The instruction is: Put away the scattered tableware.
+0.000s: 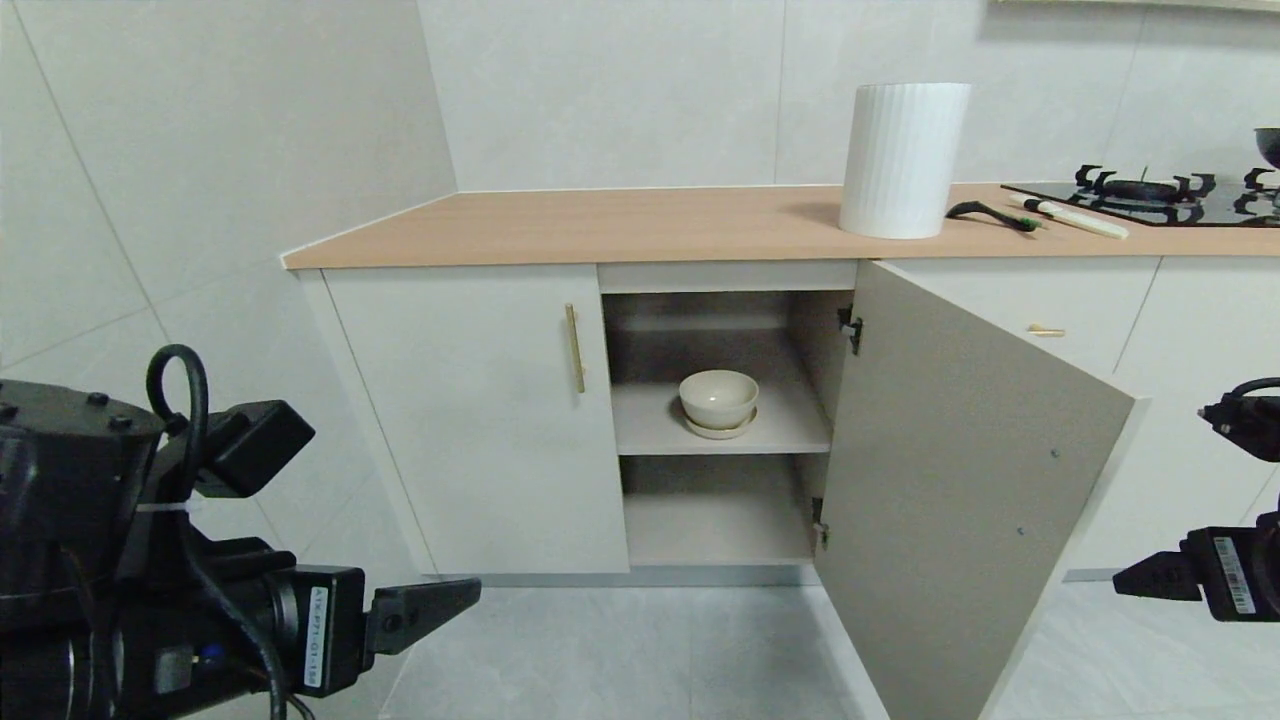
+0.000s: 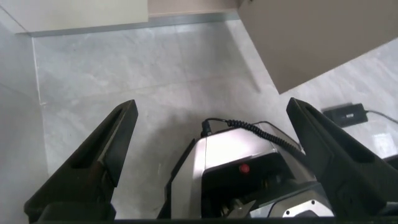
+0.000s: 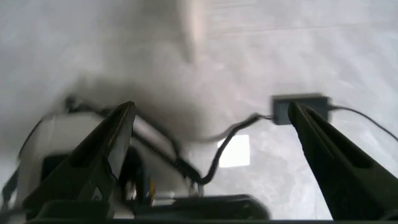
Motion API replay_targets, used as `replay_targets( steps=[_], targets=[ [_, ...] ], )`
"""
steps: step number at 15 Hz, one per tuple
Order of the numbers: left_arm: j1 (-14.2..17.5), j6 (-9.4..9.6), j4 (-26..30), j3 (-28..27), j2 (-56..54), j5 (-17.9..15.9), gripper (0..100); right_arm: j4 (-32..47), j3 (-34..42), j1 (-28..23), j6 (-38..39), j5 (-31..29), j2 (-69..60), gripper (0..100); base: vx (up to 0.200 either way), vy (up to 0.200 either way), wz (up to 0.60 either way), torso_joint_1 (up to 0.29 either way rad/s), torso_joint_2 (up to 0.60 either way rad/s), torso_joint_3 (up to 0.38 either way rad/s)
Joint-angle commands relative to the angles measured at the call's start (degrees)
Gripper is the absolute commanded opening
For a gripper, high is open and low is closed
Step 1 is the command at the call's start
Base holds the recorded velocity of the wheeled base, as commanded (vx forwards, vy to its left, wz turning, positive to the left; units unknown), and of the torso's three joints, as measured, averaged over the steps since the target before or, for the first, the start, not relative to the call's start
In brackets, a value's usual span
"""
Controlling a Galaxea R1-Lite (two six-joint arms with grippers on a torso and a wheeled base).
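A cream bowl (image 1: 718,397) sits on a small plate (image 1: 719,428) on the upper shelf (image 1: 780,428) of the open cabinet. The cabinet door (image 1: 960,480) hangs swung out to the right. My left gripper (image 1: 425,608) is low at the left, well in front of the cabinet, and in the left wrist view it (image 2: 211,155) is open over the floor with nothing between its fingers. My right gripper (image 1: 1150,580) is low at the far right, and its wrist view shows it (image 3: 211,155) open and empty above the floor.
A white ribbed container (image 1: 902,160) stands on the wooden countertop (image 1: 600,225). Utensils (image 1: 1040,215) lie beside a black stove (image 1: 1160,195) at the right. The closed left cabinet door (image 1: 480,420) has a brass handle. A cable and a small black box (image 3: 298,109) lie on the floor.
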Motion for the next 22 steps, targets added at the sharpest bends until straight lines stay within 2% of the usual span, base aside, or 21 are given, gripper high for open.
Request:
replay_targets(
  steps=[1,2,4,5,9,11,17,22],
  targets=[
    [0.0,-0.02,0.0,0.0,0.2,0.0,100,-0.1,-1.2,-6.2,-2.3,-0.1,0.5,100,0.000,0.000,0.00,0.000,0.00,0.000],
    [0.0,-0.10,0.0,0.0,0.5,0.0,100,-0.5,-1.6,-9.1,-3.3,-0.1,0.6,100,0.000,0.000,0.00,0.000,0.00,0.000],
    [0.0,-0.10,0.0,0.0,0.4,0.0,100,-4.0,-1.7,-11.6,-3.5,-0.2,2.2,100,0.000,0.000,0.00,0.000,0.00,0.000],
    [0.0,-0.10,0.0,0.0,0.4,-0.1,100,-8.0,-1.2,-13.7,-3.3,-0.1,4.5,100,0.000,0.000,0.00,0.000,0.00,0.000],
    [0.0,-0.10,0.0,-0.1,0.2,-0.9,100,-16.7,-1.2,-16.5,-0.8,0.2,10.9,100,0.000,0.000,0.00,0.000,0.00,0.000],
    [0.0,-0.10,0.0,0.0,0.2,-0.9,100,-20.6,-1.1,-16.4,2.5,0.3,14.1,100,0.000,0.000,0.00,0.000,0.00,0.000],
    [0.0,-0.10,0.0,0.0,0.3,-1.0,100,-25.8,-0.7,-15.4,6.6,0.5,20.2,100,0.000,0.000,0.00,0.000,0.00,0.000],
    [0.0,-0.10,0.0,0.0,0.2,-1.0,100,-25.9,-0.6,-10.8,10.9,0.4,21.0,100,0.000,0.000,0.00,0.000,0.00,0.000]
  ],
)
